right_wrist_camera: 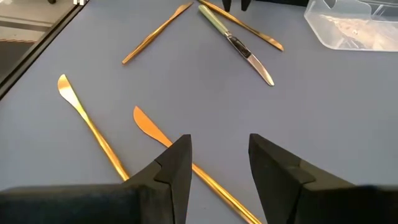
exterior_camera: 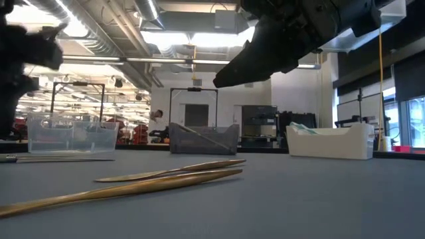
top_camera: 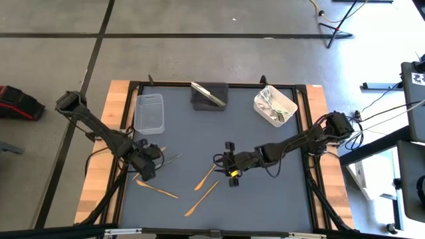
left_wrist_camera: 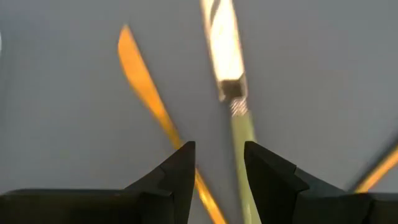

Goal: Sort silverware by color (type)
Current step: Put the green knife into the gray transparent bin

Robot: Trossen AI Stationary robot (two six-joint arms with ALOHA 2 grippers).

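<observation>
Two grippers, left [top_camera: 147,167] and right [top_camera: 230,166], fingers apart; slim copper-gold knives [right_wrist_camera: 186,163] flat on seemingly matte grey mat [top_camera: 265,192].

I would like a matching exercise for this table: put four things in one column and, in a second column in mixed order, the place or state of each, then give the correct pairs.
Things:
1. clear tub
2. dark grey tub
3. white tub
4. green-handled knife

Places or states:
A. at the far right of the mat, holding several silver pieces
B. lying on the mat among the copper-gold pieces, under the left gripper
C. at the far left of the mat, with no silverware visible inside
D. at the far middle, with one piece leaning across it

Pairs: 1-C, 2-D, 3-A, 4-B
</observation>
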